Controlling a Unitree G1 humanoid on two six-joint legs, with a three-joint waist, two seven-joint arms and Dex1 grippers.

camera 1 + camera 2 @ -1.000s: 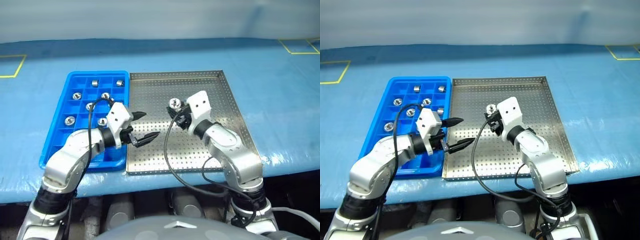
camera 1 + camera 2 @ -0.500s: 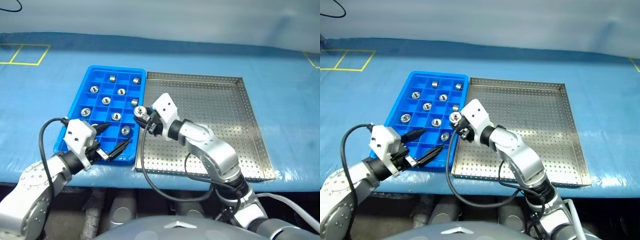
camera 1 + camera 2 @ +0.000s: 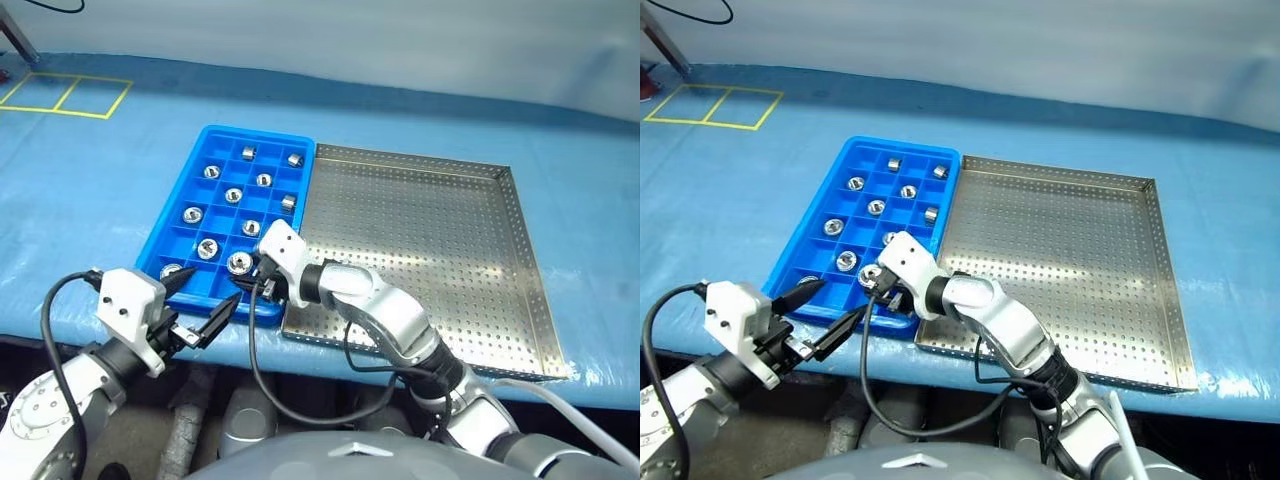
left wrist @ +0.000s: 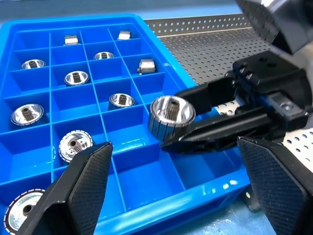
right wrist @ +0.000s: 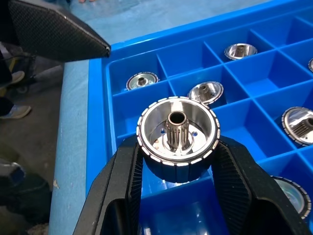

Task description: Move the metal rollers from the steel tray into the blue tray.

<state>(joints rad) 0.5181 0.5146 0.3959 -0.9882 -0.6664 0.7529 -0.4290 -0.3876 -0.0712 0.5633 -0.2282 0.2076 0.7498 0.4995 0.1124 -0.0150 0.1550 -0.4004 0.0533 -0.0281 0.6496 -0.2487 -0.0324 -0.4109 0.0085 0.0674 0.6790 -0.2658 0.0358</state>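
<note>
My right gripper (image 3: 243, 274) is shut on one metal roller (image 5: 177, 134), a shiny ribbed ring with a central hub. It holds the roller just above a near-row cell of the blue tray (image 3: 260, 131). Several more rollers (image 3: 193, 213) lie in separate cells of that tray. The steel tray (image 3: 430, 230) sits against the blue tray's right side, its perforated floor bare where it shows. My left gripper (image 3: 214, 285) stands open and holds nothing. It hangs at the blue tray's near edge, just left of the held roller (image 4: 171, 115).
Both trays rest on a table under a blue cover (image 3: 90, 200), close to its front edge. Yellow tape squares (image 3: 65, 95) mark the far left. A black cable (image 3: 300, 400) loops below the right wrist in front of the table.
The camera has turned left. My right gripper carried the roller from over the steel tray leftwards to over the blue tray's near cells. My left gripper drew back to the tray's near edge, still open.
</note>
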